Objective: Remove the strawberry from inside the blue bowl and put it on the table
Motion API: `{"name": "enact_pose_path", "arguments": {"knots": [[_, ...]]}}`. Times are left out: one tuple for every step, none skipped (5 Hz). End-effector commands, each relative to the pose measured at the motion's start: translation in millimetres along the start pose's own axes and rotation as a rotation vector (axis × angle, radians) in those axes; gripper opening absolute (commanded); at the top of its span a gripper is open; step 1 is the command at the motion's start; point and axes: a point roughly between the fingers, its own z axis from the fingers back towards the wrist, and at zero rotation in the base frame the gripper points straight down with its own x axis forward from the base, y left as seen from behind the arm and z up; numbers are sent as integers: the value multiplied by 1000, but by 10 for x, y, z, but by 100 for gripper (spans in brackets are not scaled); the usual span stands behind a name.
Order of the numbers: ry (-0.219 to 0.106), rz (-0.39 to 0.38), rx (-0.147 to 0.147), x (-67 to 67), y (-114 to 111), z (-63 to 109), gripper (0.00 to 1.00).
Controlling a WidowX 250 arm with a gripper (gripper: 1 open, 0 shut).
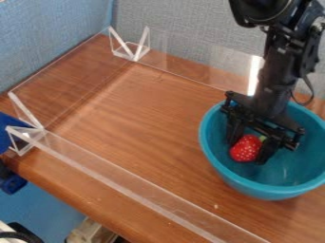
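Robot arm with its jaws [249, 142] closed on the strawberry [245, 149] inside the blue bowl [219, 159]; a good lift should keep the pinch gentle and rise straight past the rim before moving toward the surface [140, 114].

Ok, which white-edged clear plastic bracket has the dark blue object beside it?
The left bracket, nearest the picture's left edge; the other bracket stands farther back.

A small red strawberry [245, 149] with a green top is seen inside a big, round, shiny blue bowl [226, 169]. The bowl is set upright on the red-brown wood table [133, 114], at the right of the frame.
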Motion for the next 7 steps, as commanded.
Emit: {"name": "enact_pose_path", "arguments": {"knots": [[-86, 5, -6, 68, 36, 281, 0], [-91, 2, -1, 46, 55, 318, 0], [-97, -1, 4, 25, 73, 353, 0], [-106, -3, 8, -1, 98, 410, 0], [-118, -2, 12, -32, 134, 481, 0], [-133, 1, 18, -70, 175, 569, 0], [-144, 4, 24, -104, 210, 639, 0]]}}
